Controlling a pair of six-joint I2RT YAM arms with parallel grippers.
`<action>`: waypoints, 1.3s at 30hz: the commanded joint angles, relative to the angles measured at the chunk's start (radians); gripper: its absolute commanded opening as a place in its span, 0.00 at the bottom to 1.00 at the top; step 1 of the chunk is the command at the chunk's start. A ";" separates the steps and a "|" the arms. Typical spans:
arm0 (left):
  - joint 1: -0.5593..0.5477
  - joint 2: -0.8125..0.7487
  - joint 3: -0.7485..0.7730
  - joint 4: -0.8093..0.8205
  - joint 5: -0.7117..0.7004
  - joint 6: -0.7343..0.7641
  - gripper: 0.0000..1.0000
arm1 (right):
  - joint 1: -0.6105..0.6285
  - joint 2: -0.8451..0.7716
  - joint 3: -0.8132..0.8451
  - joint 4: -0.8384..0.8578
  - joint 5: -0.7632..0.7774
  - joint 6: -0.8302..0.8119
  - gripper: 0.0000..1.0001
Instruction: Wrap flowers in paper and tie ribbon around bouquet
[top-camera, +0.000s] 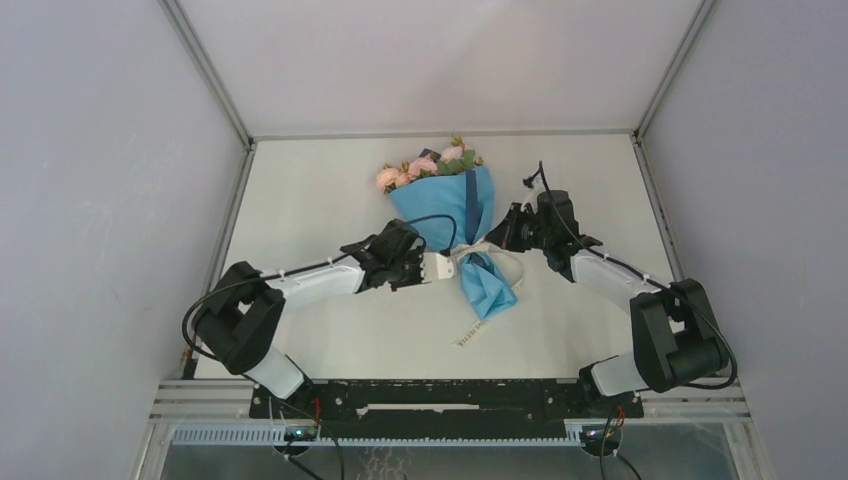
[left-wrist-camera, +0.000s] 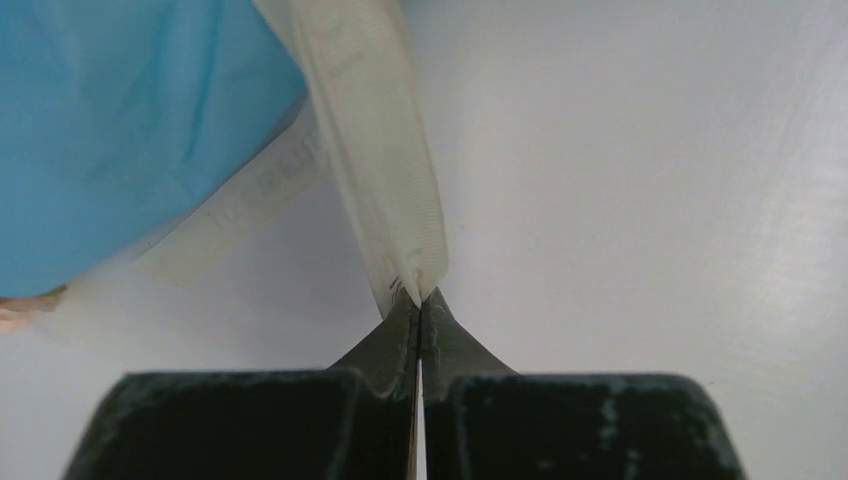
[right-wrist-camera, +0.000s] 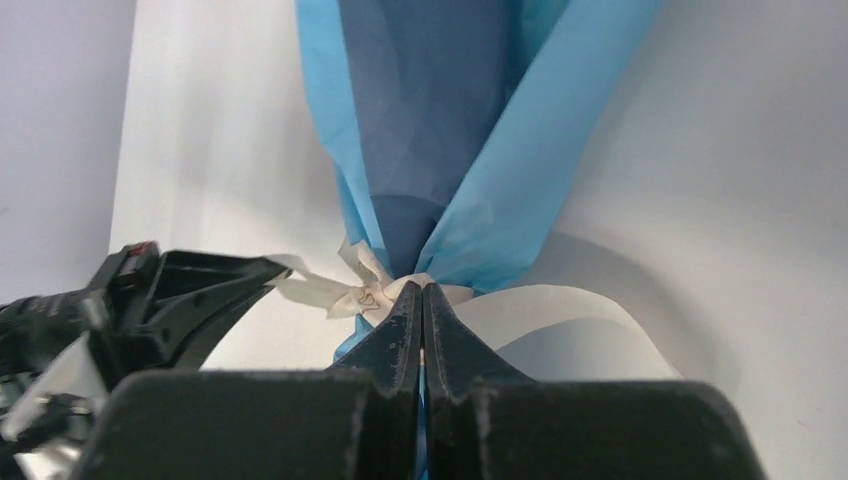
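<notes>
Pinched between the closed fingertips of the left hand, one end of the narrow cream fabric ribbon, leading to the tied waist of the light-blue paper-cone bouquet just beside. Opposite, tips at the knot, the right hand, closed too; cannot tell whether gripping ribbon. Beyond, navy strip down the cone, pink blooms on top. White counter stretching wide either side, grey walls well apart.
</notes>
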 joint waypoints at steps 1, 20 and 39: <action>0.002 -0.038 -0.062 0.026 -0.068 0.328 0.00 | 0.044 0.013 0.001 0.141 -0.095 -0.042 0.05; 0.087 -0.063 0.196 0.052 0.494 -0.078 0.49 | 0.080 0.103 0.008 0.333 -0.515 -0.324 0.03; 0.079 0.105 0.194 0.340 0.719 -0.171 0.18 | 0.051 0.121 0.008 0.313 -0.606 -0.381 0.03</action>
